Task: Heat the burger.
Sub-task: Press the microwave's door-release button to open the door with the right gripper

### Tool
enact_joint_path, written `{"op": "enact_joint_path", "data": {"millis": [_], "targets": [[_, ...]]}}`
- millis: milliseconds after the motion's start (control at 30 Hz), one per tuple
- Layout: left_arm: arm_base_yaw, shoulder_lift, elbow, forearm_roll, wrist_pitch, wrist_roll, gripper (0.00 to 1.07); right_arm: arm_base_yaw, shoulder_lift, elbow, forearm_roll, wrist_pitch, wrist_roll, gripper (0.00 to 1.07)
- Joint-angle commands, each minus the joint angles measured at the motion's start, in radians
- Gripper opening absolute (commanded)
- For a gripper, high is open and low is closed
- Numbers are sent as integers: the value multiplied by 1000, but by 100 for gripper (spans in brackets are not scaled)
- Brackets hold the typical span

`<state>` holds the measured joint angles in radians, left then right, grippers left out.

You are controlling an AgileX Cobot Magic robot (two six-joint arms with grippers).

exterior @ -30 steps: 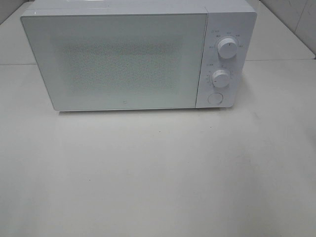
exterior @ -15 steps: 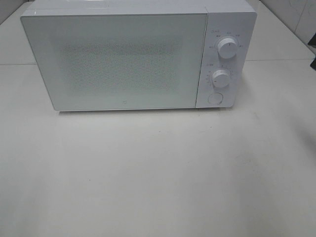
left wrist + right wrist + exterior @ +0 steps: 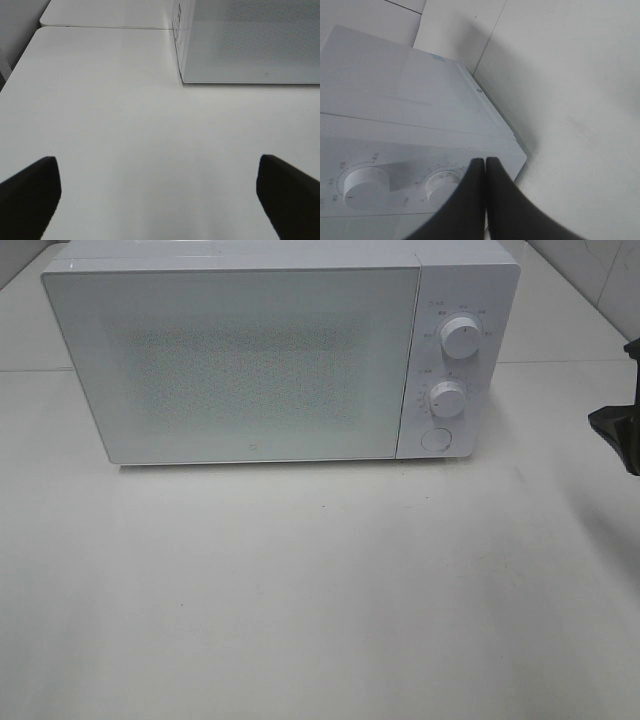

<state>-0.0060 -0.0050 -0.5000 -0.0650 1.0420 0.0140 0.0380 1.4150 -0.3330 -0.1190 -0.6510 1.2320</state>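
Two hands: right hand (image 3: 592, 418), pinched shut and empty, is hanging at the frame's right edge, nearer the knobs (image 3: 448, 398) of the microwave (image 3: 490, 285) than the wide-spread left hand (image 3: 157, 167); burger is showing nowhere, possibly sitting behind the closed door (image 3: 240, 365).

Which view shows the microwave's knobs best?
Exterior high: the upper knob and lower knob face the camera, unobstructed. Right wrist sees them obliquely, one partly behind the right gripper. Left wrist shows the door, no knobs.
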Motion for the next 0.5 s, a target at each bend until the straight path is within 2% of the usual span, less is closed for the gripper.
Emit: {"op": "enact_joint_path", "data": {"millis": [33, 100, 167, 200, 233, 300, 367, 400, 467, 500], "targets": [[0, -22, 3, -7, -6, 2, 101, 25, 21, 2, 16, -33, 62, 0], [0, -22, 3, -7, -6, 2, 101, 92, 50, 2, 100, -67, 65, 0], [0, -22, 3, -7, -6, 2, 101, 116, 61, 2, 138, -78, 65, 0], [0, -22, 3, -7, -6, 2, 101, 163, 82, 2, 210, -96, 64, 0], [0, -22, 3, -7, -6, 2, 101, 163, 82, 2, 210, -96, 64, 0], [0, -22, 3, -7, -6, 2, 101, 234, 124, 0, 316, -140, 64, 0], [0, -22, 3, -7, -6, 2, 101, 252, 139, 0, 343, -155, 64, 0], [0, -22, 3, -7, -6, 2, 101, 295, 167, 0, 408, -192, 66, 0], [0, -22, 3, -7, -6, 2, 101, 311, 179, -3, 432, -203, 66, 0], [0, -22, 3, -7, -6, 2, 101, 347, 202, -15, 476, -219, 66, 0]]}}
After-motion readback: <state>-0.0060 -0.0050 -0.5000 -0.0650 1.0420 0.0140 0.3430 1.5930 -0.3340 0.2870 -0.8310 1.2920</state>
